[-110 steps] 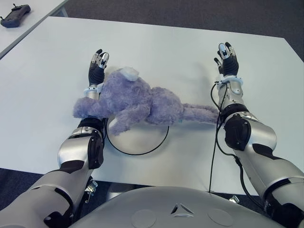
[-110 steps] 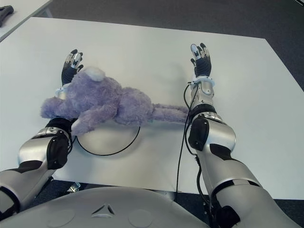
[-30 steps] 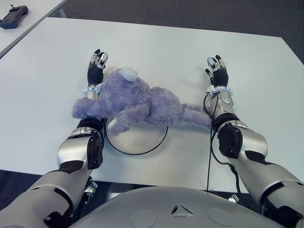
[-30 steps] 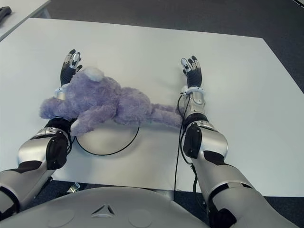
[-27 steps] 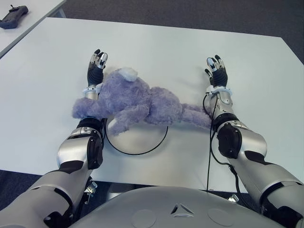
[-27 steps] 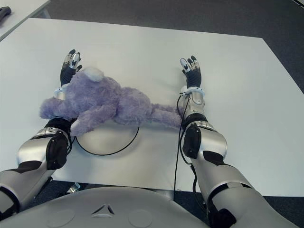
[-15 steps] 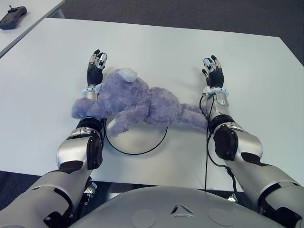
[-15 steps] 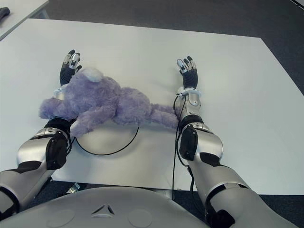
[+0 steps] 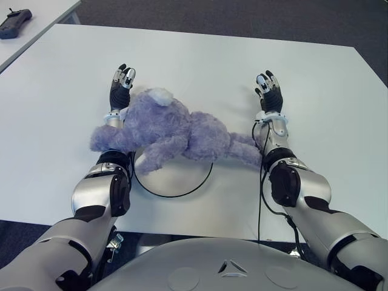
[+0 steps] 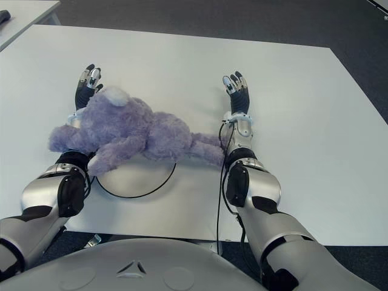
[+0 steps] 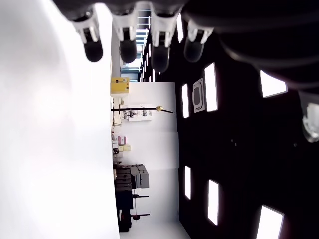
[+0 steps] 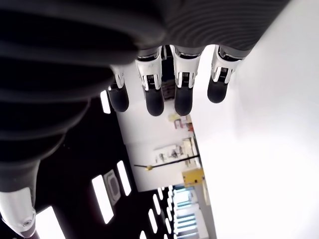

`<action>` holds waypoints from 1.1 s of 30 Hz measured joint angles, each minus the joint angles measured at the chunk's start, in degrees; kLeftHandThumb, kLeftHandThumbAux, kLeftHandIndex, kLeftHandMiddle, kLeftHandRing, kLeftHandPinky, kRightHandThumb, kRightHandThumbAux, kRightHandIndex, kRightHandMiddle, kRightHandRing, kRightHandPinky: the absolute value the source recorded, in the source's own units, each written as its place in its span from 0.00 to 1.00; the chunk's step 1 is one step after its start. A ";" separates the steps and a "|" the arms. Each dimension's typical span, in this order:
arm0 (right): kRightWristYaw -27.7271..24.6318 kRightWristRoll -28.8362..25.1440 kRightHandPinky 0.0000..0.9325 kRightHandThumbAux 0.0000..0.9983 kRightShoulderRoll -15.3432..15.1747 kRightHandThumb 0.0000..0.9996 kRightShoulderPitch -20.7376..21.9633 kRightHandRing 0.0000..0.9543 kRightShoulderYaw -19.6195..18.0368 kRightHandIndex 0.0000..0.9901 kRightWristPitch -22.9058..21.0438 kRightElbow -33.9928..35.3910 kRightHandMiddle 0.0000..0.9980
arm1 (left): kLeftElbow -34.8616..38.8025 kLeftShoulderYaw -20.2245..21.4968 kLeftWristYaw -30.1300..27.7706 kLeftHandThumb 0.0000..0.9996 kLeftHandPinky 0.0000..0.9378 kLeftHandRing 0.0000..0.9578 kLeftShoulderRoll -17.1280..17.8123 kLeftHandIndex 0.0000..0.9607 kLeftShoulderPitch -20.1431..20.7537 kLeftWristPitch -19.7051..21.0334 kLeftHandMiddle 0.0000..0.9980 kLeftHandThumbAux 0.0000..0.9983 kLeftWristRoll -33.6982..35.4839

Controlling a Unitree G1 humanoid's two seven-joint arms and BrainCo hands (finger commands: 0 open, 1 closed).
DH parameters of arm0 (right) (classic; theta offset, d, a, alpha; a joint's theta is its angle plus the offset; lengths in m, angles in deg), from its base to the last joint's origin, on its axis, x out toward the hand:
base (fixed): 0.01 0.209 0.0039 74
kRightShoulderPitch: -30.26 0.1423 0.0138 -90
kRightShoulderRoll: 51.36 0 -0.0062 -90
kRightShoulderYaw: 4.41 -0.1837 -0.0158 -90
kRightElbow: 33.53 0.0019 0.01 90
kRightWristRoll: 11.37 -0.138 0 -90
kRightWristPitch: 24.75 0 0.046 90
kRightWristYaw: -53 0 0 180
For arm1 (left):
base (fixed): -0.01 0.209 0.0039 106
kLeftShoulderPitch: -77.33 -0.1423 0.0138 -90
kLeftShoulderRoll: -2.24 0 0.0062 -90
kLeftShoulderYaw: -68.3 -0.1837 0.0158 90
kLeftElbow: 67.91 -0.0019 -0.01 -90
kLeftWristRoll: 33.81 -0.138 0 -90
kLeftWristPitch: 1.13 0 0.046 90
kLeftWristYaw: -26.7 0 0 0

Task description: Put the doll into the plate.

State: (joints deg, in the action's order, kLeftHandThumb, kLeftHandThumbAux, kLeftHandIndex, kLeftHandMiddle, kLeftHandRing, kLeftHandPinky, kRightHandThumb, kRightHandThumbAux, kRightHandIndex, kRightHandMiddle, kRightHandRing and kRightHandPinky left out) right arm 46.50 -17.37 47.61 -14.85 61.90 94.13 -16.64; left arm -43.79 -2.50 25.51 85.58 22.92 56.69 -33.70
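Observation:
A fluffy purple doll (image 9: 176, 128) lies stretched across the white table (image 9: 200, 66). Its head end sits over my left forearm and its middle overhangs the far rim of a round white plate (image 9: 173, 176) with a dark edge. The doll's leg end (image 9: 245, 153) reaches my right forearm. My left hand (image 9: 121, 82) shows just beyond the doll's head, fingers straight and holding nothing. My right hand (image 9: 268, 93) is held above the table beyond the doll's legs, fingers extended and empty. Both wrist views show spread fingertips (image 12: 164, 97) with nothing between them.
A dark remote-like device (image 9: 15, 22) sits on a second table at the far left. The table's near edge runs on my side of the plate. Dark floor lies beyond the far edge.
My right arm has slid leftward toward the doll's legs, pushing them slightly inward. The left arm and the doll's head have barely moved.

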 measured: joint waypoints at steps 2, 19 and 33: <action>0.11 0.06 0.07 0.58 0.11 0.00 -0.07 0.09 0.09 0.09 0.16 0.09 0.12 | 0.00 0.01 0.00 0.00 0.00 0.04 0.02 0.10 -0.01 0.00 0.12 0.34 0.00; 0.45 0.15 0.07 0.59 1.05 0.00 -1.01 0.09 1.11 0.09 2.31 0.95 0.11 | 0.00 0.06 0.00 0.00 0.00 0.04 0.15 0.08 -0.11 0.00 0.11 0.34 0.01; 0.65 0.61 0.10 0.61 1.49 0.00 -1.83 0.11 2.53 0.11 2.95 1.17 0.13 | 0.00 0.05 0.00 0.00 0.00 0.03 0.26 0.07 -0.20 0.00 0.11 0.34 0.01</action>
State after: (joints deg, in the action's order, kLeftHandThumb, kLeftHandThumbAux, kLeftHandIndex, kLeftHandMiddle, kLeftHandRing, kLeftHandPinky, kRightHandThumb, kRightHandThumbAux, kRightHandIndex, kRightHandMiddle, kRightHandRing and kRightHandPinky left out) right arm 47.15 -16.76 49.10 -16.68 64.43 97.08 -15.48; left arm -43.78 -2.45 25.51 85.83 22.72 56.69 -33.69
